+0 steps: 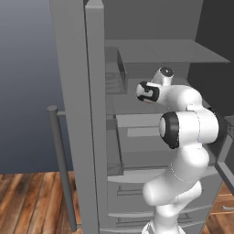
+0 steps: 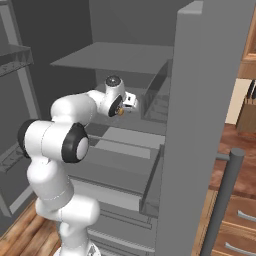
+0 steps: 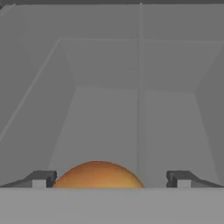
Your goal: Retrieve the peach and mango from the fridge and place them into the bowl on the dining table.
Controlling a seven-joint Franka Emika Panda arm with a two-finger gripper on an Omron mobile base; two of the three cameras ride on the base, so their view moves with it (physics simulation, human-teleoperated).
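claw (image 3: 109, 179) spread wide, holding nothing | mango (image 3: 98, 175) between my fingertips (image 3: 43, 178), nearer the left-hand one, not gripped | arm reaches into the open fridge (image 1: 87, 114) | judged: first pick not yet made; both fruits left to carry to the bowl

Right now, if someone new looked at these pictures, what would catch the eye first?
First, the white arm reaching into the open grey fridge, whose doors stand wide on both sides. Then, in the hand view, an orange-yellow fruit, probably the mango, low between the open gripper fingers, against the bare grey fridge interior.
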